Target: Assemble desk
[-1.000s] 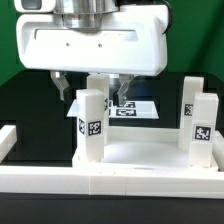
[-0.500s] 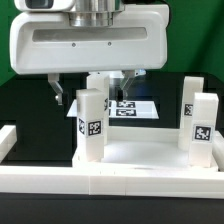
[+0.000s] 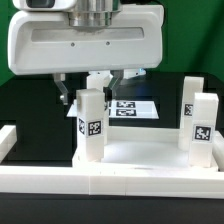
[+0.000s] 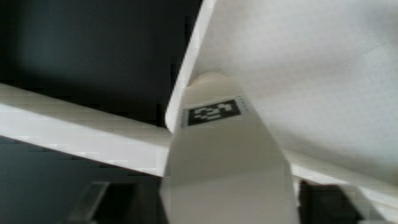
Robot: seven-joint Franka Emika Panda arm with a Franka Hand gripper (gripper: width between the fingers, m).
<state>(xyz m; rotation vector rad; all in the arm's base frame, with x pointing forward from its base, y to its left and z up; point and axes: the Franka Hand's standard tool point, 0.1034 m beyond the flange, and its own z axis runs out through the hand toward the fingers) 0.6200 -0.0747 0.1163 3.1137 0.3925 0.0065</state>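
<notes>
My tool (image 3: 90, 88) hangs over the near left corner of the white tabletop (image 3: 140, 155), which lies on the black worktop (image 3: 30, 110) with legs standing on it. A tagged leg (image 4: 228, 170) rises between my fingers; whether I grip it, I cannot tell.

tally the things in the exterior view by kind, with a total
legs standing upright on the tabletop: 4, near left leg, rear left leg mostly behind the gripper, two right legs
tabletop: 1
marker board: 1
border rail: 1
total: 7
</notes>
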